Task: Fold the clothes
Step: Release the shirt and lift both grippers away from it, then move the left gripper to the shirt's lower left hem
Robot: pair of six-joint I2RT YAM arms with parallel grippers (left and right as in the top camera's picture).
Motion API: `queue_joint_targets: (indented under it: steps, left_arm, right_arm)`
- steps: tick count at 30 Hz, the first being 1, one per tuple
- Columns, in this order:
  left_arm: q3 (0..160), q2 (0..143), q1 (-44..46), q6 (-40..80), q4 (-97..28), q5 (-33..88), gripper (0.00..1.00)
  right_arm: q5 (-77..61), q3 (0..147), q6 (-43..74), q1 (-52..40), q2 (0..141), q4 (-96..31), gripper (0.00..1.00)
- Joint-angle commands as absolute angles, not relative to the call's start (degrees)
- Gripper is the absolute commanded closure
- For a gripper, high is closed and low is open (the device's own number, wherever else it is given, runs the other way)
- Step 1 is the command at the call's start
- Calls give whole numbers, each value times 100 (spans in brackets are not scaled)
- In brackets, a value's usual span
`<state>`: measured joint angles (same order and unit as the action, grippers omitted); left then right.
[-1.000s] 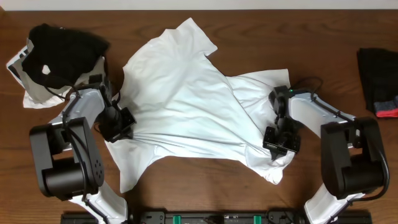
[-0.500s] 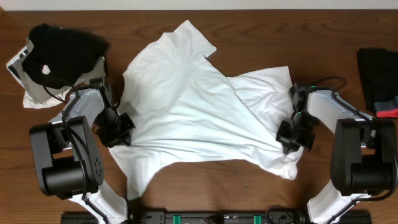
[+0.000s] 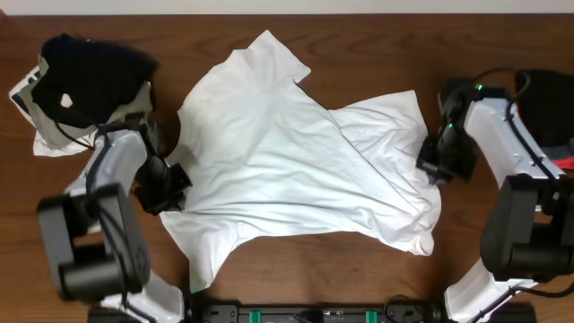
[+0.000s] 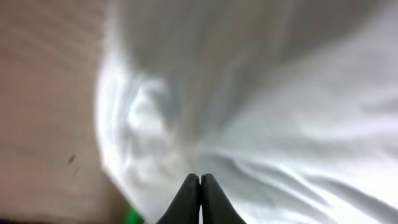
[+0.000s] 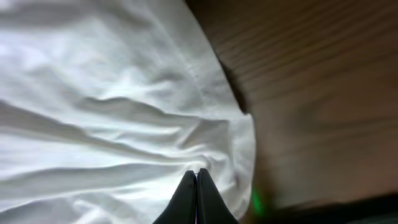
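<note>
Here we are with the shirt (image 3: pixel 278 152) lying across the middle of the bench (image 3: pixel 359 278). It's rumpled, with one sleeve pointing toward the far edge and a loose flap doubled over on the right. The left pincer (image 3: pixel 167 187) sits at the shirt's left edge, clenched. In its wrist view creases fan out from the closed tips, so we judge it's pinching cloth. The right pincer (image 3: pixel 439 168) is at the opposite edge, jaws pressed together too, but with no cloth between them. Why hold one side? We read it as spreading: a taut ridge runs across the cloth between the two, which would flatten it before any fold. Folding proper hasn't begun, in our view. A black garment (image 3: pixel 90 67) sits in the far left corner, clear of the shirt and no part of this job.
</note>
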<state>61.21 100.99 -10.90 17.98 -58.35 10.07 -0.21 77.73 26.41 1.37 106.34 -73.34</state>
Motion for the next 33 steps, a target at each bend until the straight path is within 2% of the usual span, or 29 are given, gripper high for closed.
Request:
queue_joint_targets:
  steps: [1, 4, 7, 9, 10, 12, 15, 16, 24, 29, 33]
  left_arm:
    - [6241, 9201, -1133, 1806, -6007, 954, 94]
    - [6241, 8355, -1133, 1806, -6165, 956, 92]
    - [6241, 7452, -1133, 1806, -6302, 961, 71]
    - [6241, 6888, -1133, 1809, -6388, 965, 32]
    - [6241, 6576, -1133, 1811, -6436, 985, 23]
    - [6241, 6069, -1133, 1859, -6598, 982, 13]
    - [6239, 5627, -1133, 2034, -6904, 985, 11]
    - [6239, 5546, -1133, 2117, -7013, 989, 11]
    - [6108, 5325, -1133, 2307, -8342, 1212, 11]
    - [5507, 5304, -1133, 2300, -8499, 2091, 11]
    - [4950, 5306, -1133, 2255, -8436, 2189, 11]
  right_arm:
    - [167, 8326, 2469, 154, 10595, -7640, 99]
    - [167, 8554, 2255, 154, 10440, -7852, 99]
    - [148, 8589, 2112, 143, 10145, -7913, 91]
    - [106, 8589, 2062, 143, 9920, -7955, 85]
    - [80, 8589, 2036, 143, 9771, -7994, 77]
    - [-102, 8586, 1857, 143, 9467, -8101, 60]
    - [-423, 8586, 1616, 143, 9157, -8241, 48]
    - [-508, 8586, 1544, 143, 9080, -8281, 47]
    - [-631, 8576, 1450, 141, 8458, -8643, 48]
    - [-631, 8571, 1450, 141, 8383, -8661, 49]
    - [-628, 8565, 1448, 139, 8383, -8659, 50]
